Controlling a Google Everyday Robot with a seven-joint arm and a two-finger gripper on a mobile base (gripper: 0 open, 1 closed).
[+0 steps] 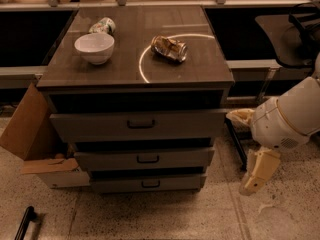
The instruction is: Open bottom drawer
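Grey-brown bottom drawer sits shut, lowest of three, near the floor. We hang our gripper low to its right, well apart, probably to reach its dark handle; it is open.

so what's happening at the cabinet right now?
The robot is meant to open the bottom drawer but isn't touching it. The drawer doesn't look pulled out. The tool hangs low to the right of the cabinet, apart from it and near the floor. On the cabinet top are a white bowl, a crushed can and a tipped cup. An open cardboard box sits on the cabinet's left side.
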